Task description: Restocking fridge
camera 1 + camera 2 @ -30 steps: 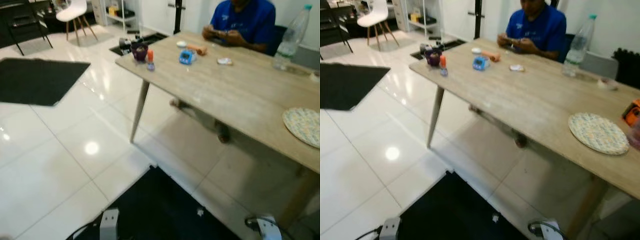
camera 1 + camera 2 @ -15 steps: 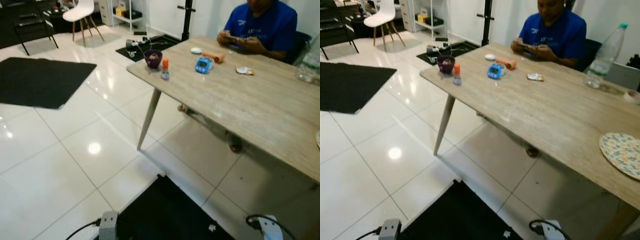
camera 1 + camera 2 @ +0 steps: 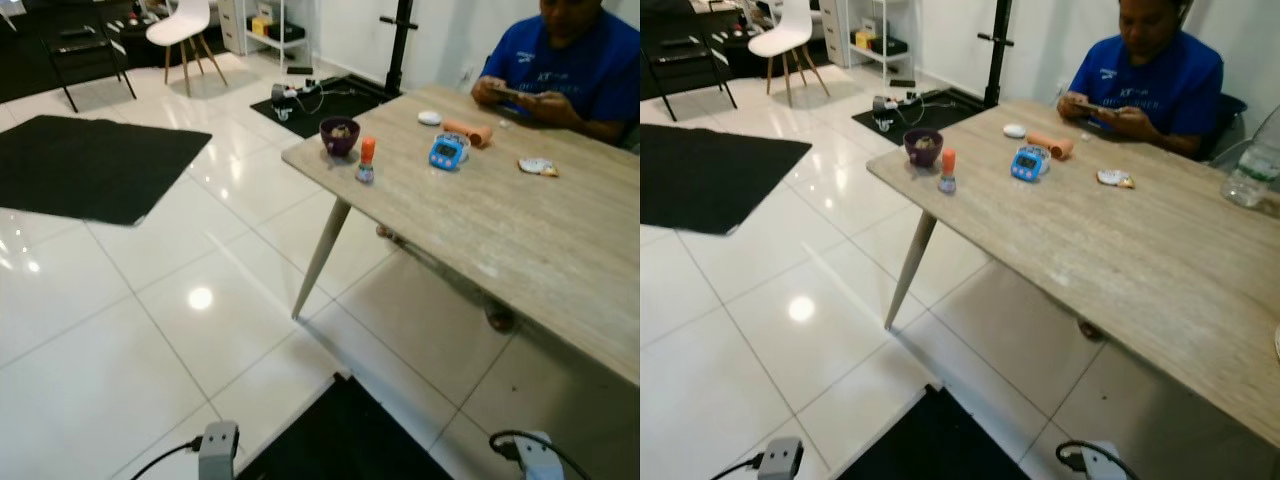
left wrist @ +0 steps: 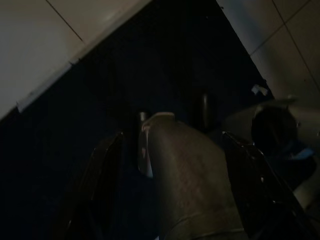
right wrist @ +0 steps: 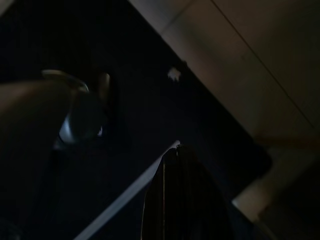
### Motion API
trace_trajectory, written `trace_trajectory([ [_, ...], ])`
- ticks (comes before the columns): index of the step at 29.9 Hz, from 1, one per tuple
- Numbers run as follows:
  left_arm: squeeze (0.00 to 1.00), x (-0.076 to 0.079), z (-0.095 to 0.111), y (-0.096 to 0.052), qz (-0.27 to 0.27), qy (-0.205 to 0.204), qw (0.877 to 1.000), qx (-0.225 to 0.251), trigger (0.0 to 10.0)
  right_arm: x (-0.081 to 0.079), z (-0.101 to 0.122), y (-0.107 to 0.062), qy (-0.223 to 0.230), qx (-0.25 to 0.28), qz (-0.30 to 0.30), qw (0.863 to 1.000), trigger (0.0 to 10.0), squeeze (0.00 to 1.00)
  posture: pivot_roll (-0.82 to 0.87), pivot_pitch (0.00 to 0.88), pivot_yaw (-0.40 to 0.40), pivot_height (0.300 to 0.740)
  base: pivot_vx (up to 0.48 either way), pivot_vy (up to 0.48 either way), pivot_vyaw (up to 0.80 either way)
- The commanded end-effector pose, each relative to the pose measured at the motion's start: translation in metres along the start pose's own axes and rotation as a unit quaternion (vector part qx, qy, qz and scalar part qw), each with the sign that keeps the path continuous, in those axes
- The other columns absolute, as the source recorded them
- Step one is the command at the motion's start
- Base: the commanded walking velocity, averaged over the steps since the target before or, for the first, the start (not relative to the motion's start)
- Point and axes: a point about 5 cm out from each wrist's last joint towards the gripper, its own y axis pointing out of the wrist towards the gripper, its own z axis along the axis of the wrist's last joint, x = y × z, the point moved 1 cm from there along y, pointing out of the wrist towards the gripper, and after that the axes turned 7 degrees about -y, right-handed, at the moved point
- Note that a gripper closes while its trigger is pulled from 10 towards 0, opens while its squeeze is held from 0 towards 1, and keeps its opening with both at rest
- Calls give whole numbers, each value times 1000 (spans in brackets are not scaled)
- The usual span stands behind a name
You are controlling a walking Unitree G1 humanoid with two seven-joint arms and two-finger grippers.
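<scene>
Fridge: we cannot tell where it stands. We judge ourselves mid-search, table (image 3: pixel 520 230) at frame right. Left gripper (image 4: pixel 170 137) hangs wide and empty; right gripper (image 5: pixel 176 160) we cannot tell. Next: locate stock.

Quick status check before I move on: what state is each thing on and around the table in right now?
Purple bowl: upright, something inside.
Orange-capped bottle: upright, capped.
Blue timer: standing, display unreadable.
Water bottle: upright at the table's far end.
White chair: upright, unoccupied.
Person: seated, holding a phone.
Both arms: hanging idle.
</scene>
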Motion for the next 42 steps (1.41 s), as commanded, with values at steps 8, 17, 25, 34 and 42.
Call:
trace_trajectory([
  [8, 0, -2, -1, -1, 2, 9, 1000, -3, 10000, 0, 1, 0, -2, 0, 0, 1000, 10000, 0, -9, 0, -2, 740, 305, 0, 0],
  [17, 0, -5, 1, -1, 15, 7, 1000, -1, 10000, -1, 1, 0, -6, -1, 3, 1000, 10000, 0, -9, 0, -3, 740, 126, 0, 0],
  [25, 0, -4, 1, -1, 8, 10, 1000, -4, 10000, -2, 0, 0, -5, -2, 4, 1000, 10000, 0, -9, 0, -3, 740, 0, -45, 0],
  [34, 0, -5, 13, 0, 23, -6, 999, 28, 10000, -3, -1, 0, -4, -4, 6, 1000, 10000, 0, -7, 0, -4, 740, 0, -302, 0],
  [42, 0, -15, 86, -5, 43, -54, 984, 162, 10000, -4, -4, 0, -1, -7, 9, 1000, 10000, 0, -9, 0, 2, 740, 0, 0, 0],
])
